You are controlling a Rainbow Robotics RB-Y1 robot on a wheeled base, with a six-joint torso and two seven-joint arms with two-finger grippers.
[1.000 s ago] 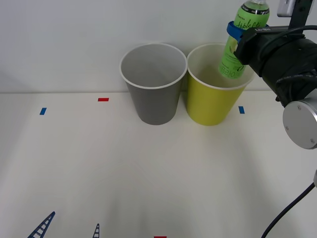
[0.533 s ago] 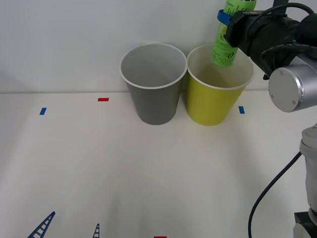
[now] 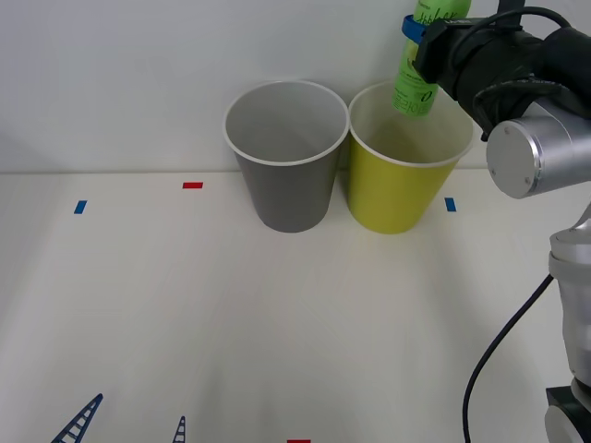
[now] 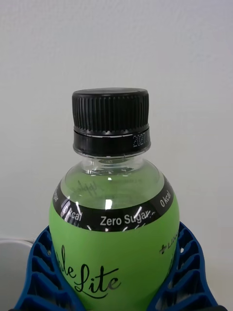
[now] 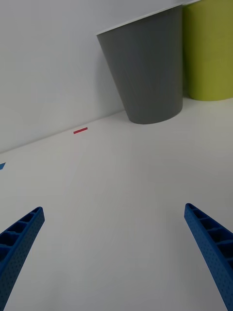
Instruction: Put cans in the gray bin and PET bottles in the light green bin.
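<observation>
1. The PET bottle (image 4: 114, 243) reads "Zero Sugar" and "0 kcal" on a black band, with "Lite" in script below.
2. It stands nearly upright, black cap up, base above the light green bin (image 3: 403, 189).
3. The right gripper (image 3: 423, 37) has its blue jaws clamped on the bottle's body.
4. The left gripper (image 5: 116, 252) hangs low over the counter (image 3: 277, 323), jaws wide apart and empty, before the gray bin (image 3: 286, 175).
</observation>
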